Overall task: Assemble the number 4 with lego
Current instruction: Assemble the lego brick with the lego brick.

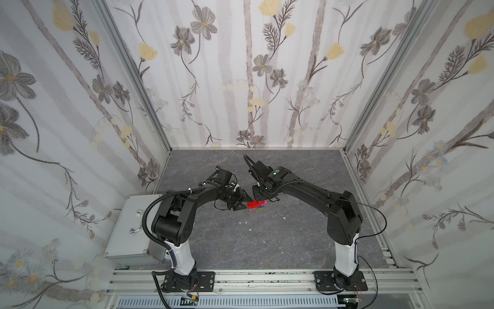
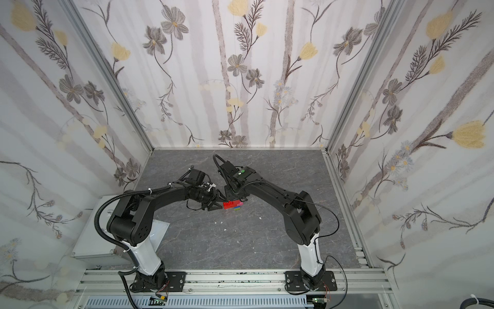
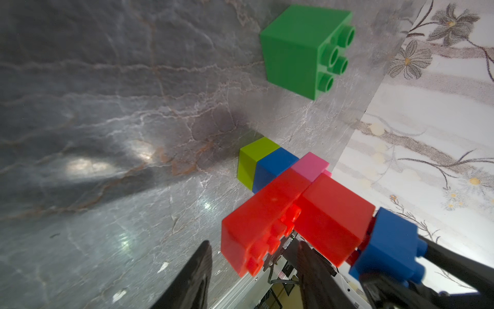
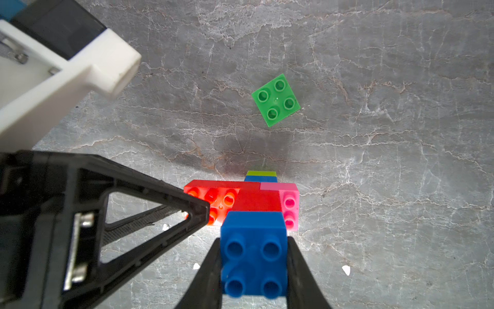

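Grips top blue brick [image 4: 254,251] of standing number 4 [image 4: 260,200] with right pincer [image 4: 254,242], stack running straight down to table [image 4: 374,160]. Straddles long red brick [image 3: 256,216] with left pincer [image 3: 254,244], part open, grip unclear. Leaves green brick [image 4: 276,99] loose, well apart.

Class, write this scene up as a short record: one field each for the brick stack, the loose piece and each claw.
stack: bottom up, lime brick, lower blue brick, pink brick beside long red brick, short red brick, top blue brick
loose piece: green brick, studs up, on the table, apart from the stack
right claw: closed on the top blue brick
left claw: fingers either side of the long red brick's free end; grip unclear
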Controlling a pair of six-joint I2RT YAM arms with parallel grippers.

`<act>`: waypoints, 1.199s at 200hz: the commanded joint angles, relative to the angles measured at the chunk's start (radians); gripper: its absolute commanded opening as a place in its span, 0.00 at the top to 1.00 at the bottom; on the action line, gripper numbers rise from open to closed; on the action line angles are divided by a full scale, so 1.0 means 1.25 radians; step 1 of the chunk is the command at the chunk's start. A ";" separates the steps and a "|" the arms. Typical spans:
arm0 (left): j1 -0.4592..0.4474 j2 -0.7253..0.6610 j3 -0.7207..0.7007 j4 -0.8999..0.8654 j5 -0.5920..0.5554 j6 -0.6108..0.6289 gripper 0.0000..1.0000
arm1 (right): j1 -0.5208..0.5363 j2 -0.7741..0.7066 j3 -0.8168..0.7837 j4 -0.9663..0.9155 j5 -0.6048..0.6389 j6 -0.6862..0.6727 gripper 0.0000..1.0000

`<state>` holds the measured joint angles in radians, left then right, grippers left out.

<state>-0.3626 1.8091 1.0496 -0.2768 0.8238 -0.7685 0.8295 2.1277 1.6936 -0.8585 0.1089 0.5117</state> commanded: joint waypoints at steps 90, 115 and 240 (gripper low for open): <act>0.000 0.011 -0.005 0.034 0.021 -0.027 0.49 | 0.006 -0.039 -0.036 0.058 0.039 -0.011 1.00; 0.000 0.012 -0.006 0.036 0.021 -0.029 0.49 | 0.006 -0.043 -0.033 0.051 0.024 -0.003 1.00; 0.000 0.014 -0.006 0.031 0.026 -0.029 0.49 | 0.009 -0.041 -0.069 0.059 -0.005 0.019 1.00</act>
<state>-0.3626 1.8244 1.0431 -0.2428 0.8471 -0.7940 0.8368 2.0762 1.6241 -0.7921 0.1242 0.5159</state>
